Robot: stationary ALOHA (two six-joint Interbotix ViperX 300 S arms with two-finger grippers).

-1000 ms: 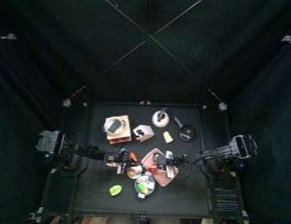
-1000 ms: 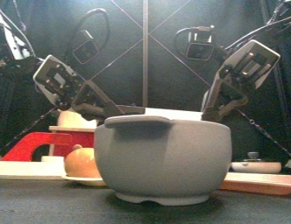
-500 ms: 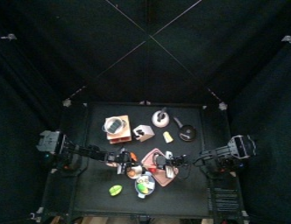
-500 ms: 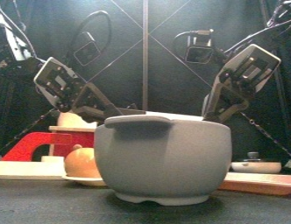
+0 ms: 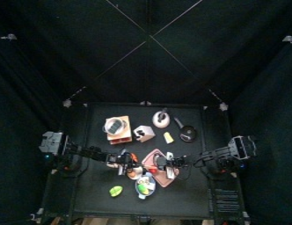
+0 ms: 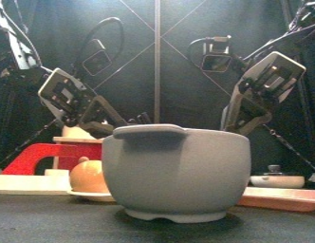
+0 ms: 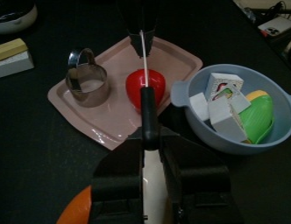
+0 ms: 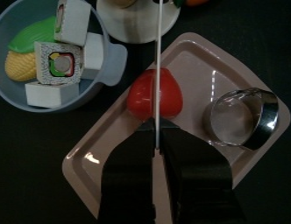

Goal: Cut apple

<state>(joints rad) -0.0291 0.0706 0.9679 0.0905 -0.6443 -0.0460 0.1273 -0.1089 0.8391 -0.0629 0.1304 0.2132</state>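
Apple (image 8: 155,93) on pink tray (image 8: 230,74); black table (image 7: 43,144), black curtains around.

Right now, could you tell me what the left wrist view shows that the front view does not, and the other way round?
Only the left wrist view shows the red apple on the pink tray, a metal ring beside it, and the left gripper holding a knife. Only the front view shows both arms hanging behind and a red block. Both show the grey bowl.

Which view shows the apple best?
The right wrist view: the red apple lies whole on the pink tray, split only by a thin blade. The left wrist view shows it similarly. Top view: a speck. Front view: hidden.
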